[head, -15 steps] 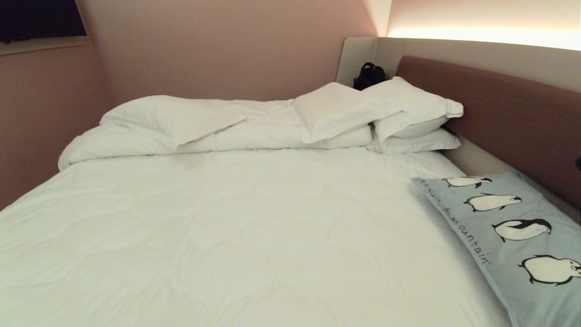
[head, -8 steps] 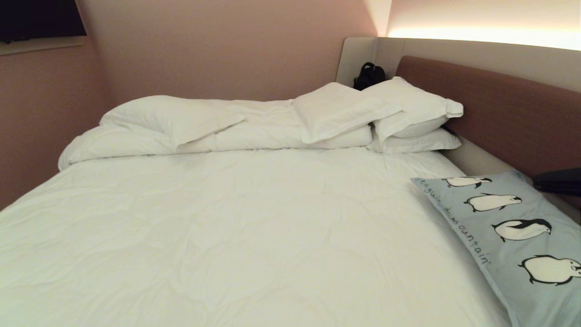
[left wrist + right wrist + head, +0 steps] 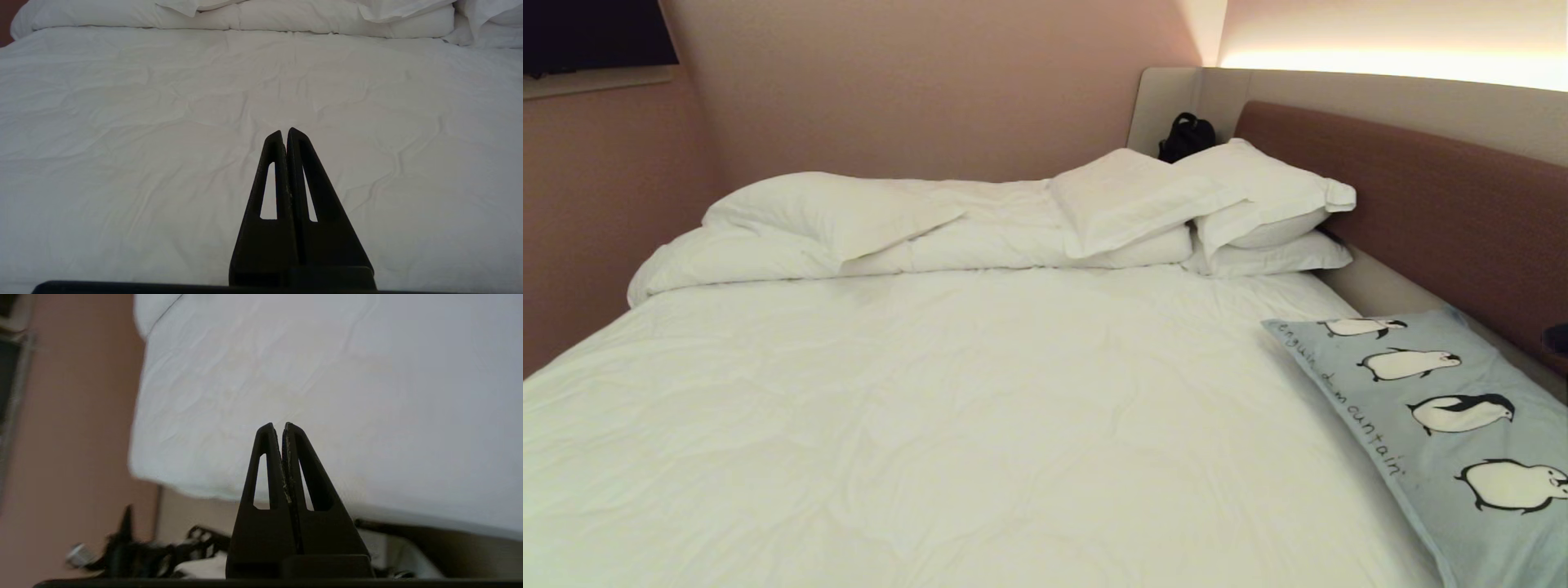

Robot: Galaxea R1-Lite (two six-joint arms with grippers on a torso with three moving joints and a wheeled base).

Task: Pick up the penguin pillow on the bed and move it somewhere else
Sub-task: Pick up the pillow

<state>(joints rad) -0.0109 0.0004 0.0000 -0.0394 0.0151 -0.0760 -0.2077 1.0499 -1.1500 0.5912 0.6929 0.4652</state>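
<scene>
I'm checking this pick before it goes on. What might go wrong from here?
1. The right pincer is shut; unless it opens, it may only push the penguin pillow.
2. The pillow lies at the bed's edge by the headboard, so the arm may bump it.

White pillows lie piled at the far end, two stacked by the headboard corner; a black bag sits behind them; pink wall beyond; a dark screen hangs upper left.
</scene>
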